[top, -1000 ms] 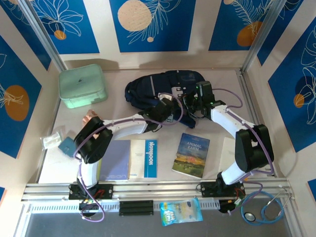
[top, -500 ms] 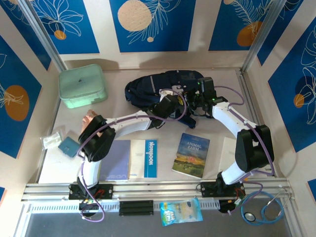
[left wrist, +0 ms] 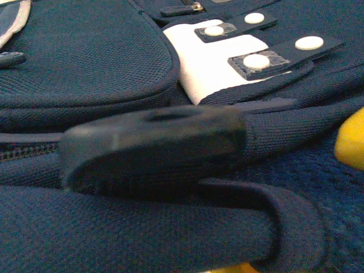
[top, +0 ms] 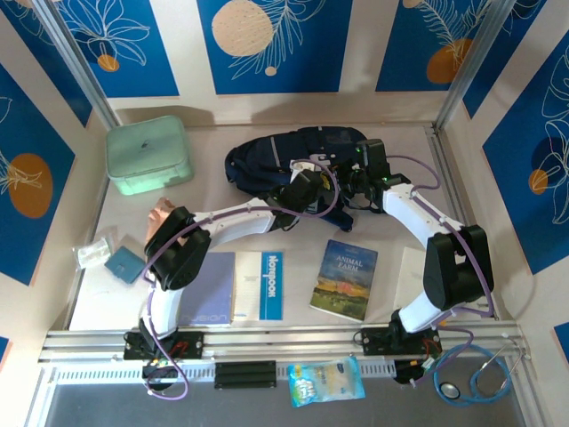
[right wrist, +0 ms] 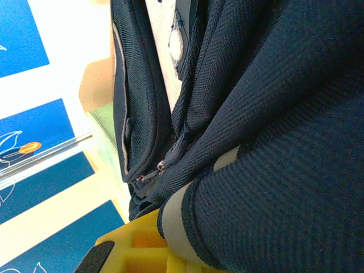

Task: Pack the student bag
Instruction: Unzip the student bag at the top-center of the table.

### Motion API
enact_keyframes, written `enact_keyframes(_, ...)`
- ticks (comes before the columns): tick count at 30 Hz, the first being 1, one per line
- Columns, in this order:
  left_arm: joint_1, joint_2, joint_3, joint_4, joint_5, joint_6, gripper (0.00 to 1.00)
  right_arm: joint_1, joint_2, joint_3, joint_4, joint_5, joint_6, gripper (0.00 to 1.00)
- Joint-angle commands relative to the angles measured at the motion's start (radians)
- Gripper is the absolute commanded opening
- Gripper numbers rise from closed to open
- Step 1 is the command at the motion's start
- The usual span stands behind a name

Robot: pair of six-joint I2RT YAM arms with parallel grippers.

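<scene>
Left wrist view shows the navy mesh student bag (left wrist: 85, 62) with a white patch (left wrist: 210, 68); right hand (top: 348, 182) closed, left hand (top: 318, 178) unclear.

left gripper (top: 316, 178): fingertips lost against the student bag (top: 284, 156) from above — the gap between the jaws is unclear.
right gripper (top: 351, 184): tips buried among the bag's dark straps; closed, but whether any fabric is pinched is unclear.
black plastic piece (left wrist: 153, 145): blurred across the left wrist view, too soft to name.
yellow shape (left wrist: 351, 139): cut by that view's right edge.
yellow moulded part (right wrist: 133, 250): cut by the right wrist view's bottom edge — half under navy fabric.
pinkish thing (top: 160, 212): mostly behind the left arm's elbow.
white sheet (top: 411, 262): partly under the right arm.
small packet (top: 92, 253): too small to read.
</scene>
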Motion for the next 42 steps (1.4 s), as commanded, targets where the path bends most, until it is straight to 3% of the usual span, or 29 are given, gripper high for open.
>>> enact_keyframes(1, -0.002, 0.001, 0.015, 0.060, 0.015, 0.032, 0.22, 0.005, -0.040, 0.033, 0.033, -0.099, 0.012, 0.00)
enact_keyframes(3, -0.003, 0.004, 0.016, 0.058, 0.010, 0.032, 0.12, 0.004, -0.038, 0.031, 0.034, -0.101, 0.013, 0.00)
enact_keyframes(8, -0.002, 0.007, 0.023, 0.040, -0.012, 0.027, 0.00, 0.004, -0.038, 0.029, 0.037, -0.100, 0.011, 0.00)
enact_keyframes(22, 0.044, -0.154, -0.180, -0.028, 0.070, 0.032, 0.00, -0.022, -0.052, 0.011, -0.005, -0.060, -0.034, 0.00)
enact_keyframes(31, 0.203, -0.242, -0.246, -0.180, 0.369, 0.064, 0.00, -0.034, -0.049, -0.013, -0.022, -0.071, -0.069, 0.00)
enact_keyframes(42, 0.433, -0.320, -0.343, -0.232, 0.479, 0.181, 0.00, -0.073, -0.029, -0.023, -0.101, -0.054, -0.232, 0.00)
